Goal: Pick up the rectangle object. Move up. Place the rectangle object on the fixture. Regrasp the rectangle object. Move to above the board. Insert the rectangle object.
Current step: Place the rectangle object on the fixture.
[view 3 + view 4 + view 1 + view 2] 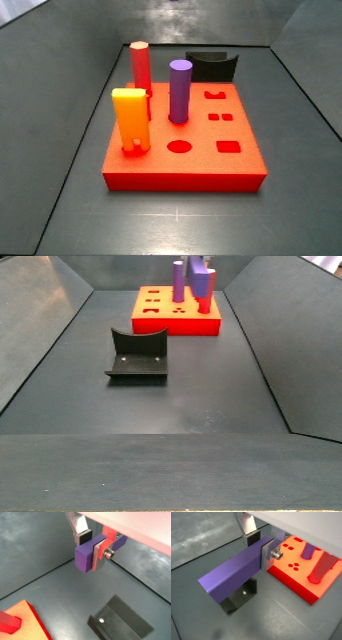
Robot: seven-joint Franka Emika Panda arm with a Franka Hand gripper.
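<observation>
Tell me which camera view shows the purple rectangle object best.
A wrist view shows the rectangle object at nearly full length, clamped in the hand above the fixture. In a wrist view it appears foreshortened, end toward the camera. Neither side view shows it clearly.

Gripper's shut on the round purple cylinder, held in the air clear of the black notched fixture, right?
Not the cylinder: the gripper is shut on the purple flat-sided rectangular bar, as both wrist views show. The round purple cylinder stands in the red-orange board in a side view. The bar does hang clear of the black notched fixture.
</observation>
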